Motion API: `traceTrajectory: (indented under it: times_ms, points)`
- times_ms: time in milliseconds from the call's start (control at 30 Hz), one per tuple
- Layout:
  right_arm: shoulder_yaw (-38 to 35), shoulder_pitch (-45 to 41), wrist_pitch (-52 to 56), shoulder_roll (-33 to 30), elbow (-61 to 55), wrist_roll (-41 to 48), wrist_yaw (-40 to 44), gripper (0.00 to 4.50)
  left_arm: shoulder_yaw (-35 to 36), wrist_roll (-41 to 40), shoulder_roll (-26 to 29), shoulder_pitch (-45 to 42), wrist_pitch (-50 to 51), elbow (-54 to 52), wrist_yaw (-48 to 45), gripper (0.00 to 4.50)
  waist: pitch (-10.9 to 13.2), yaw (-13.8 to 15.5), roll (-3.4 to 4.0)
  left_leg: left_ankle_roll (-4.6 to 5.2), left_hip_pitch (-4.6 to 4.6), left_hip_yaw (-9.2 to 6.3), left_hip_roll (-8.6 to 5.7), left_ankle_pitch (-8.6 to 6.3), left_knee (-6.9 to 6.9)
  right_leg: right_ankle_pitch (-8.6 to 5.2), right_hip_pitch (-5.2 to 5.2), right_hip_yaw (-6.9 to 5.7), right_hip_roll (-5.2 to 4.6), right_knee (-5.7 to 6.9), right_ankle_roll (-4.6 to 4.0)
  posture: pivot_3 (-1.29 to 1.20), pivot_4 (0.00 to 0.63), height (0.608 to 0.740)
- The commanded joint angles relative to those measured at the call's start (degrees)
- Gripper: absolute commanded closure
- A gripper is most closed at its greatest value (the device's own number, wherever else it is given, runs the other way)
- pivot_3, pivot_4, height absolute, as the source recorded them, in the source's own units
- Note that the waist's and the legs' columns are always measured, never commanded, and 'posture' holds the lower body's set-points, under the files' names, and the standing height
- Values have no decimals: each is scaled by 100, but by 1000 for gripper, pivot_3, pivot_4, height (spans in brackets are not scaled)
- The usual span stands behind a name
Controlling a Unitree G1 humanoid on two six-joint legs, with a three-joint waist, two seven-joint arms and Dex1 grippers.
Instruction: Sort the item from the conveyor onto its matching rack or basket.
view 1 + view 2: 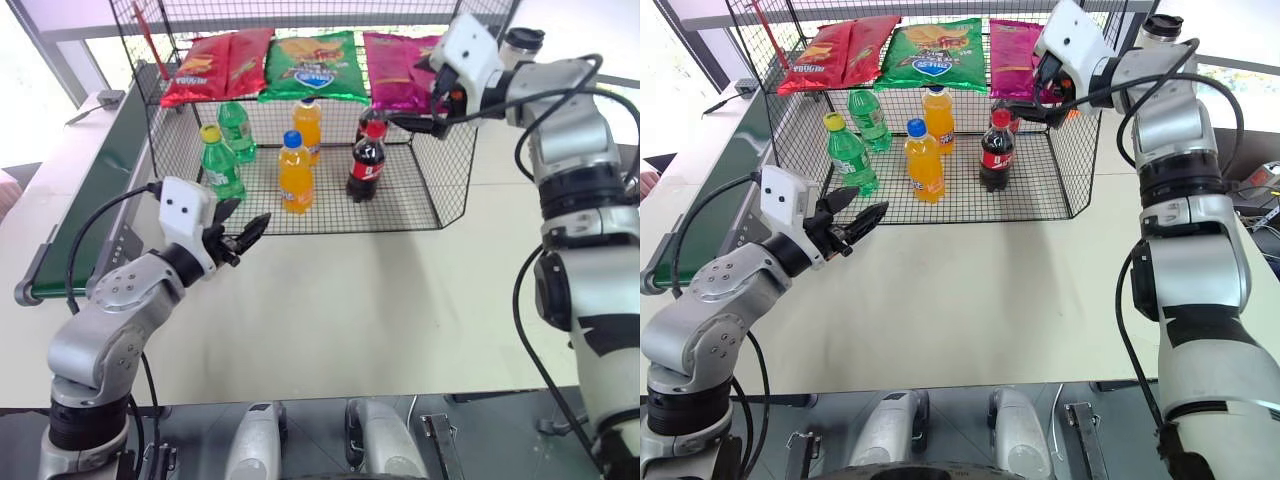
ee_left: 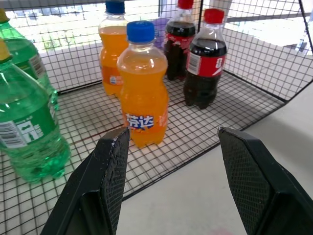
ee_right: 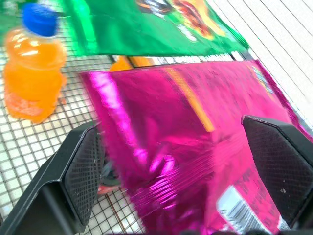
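Black wire rack [image 1: 440, 190], pink snack bag [image 1: 395, 65] on top

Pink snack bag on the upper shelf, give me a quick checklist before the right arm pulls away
1. Pink snack bag lies flat on the rack upper shelf, beside the green chip bag: ok.
2. Right gripper open, fingers either side of the bag: ok.
3. Bag free of both fingers: cannot tell, it lies close between them.
4. Cola bottles below stand upright: ok.
5. Left gripper open, holding nothing, outside the rack front: ok.
6. Conveyor has no item in the part that shows: ok.
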Motion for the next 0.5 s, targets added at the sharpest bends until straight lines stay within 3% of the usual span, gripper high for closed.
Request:
traceTrajectory:
  times_ms: [33, 233, 333, 500]
  points:
    - [-336, 375, -180, -250, -1159, 333, 34, 23, 193, 69, 68, 12, -176, -113, -21, 1527, 0, 11, 0, 0, 0, 0, 0, 0, 1, 0, 0, 0, 0, 1, 0, 0, 150, 740]
    - [-649, 1173, -101, -456, -2285, 366, -544, 23, 345, 66, 86, -157, -214, 68, 2, 1527, 0, 6, 0, 0, 1, -1, 0, 0, 3, 0, 0, -1, 0, 3, 0, 0, 150, 740]
    - [-1507, 2169, 1155, -500, -3806, 1647, -443, 23, 563, -122, 142, -149, -174, 30, -70, 1527, -1, 46, -2, 0, 0, -7, 1, 0, 2, -1, 3, -5, 0, 1, 0, 0, 150, 740]
    - [-2516, 3744, 3281, -117, -5781, 3453, -1217, 23, 1057, -780, 332, 57, 133, -107, -285, 1527, -1, 117, -2, 6, -4, -10, 3, -4, 3, -1, 6, -11, -5, -3, 1, 0, 150, 740]
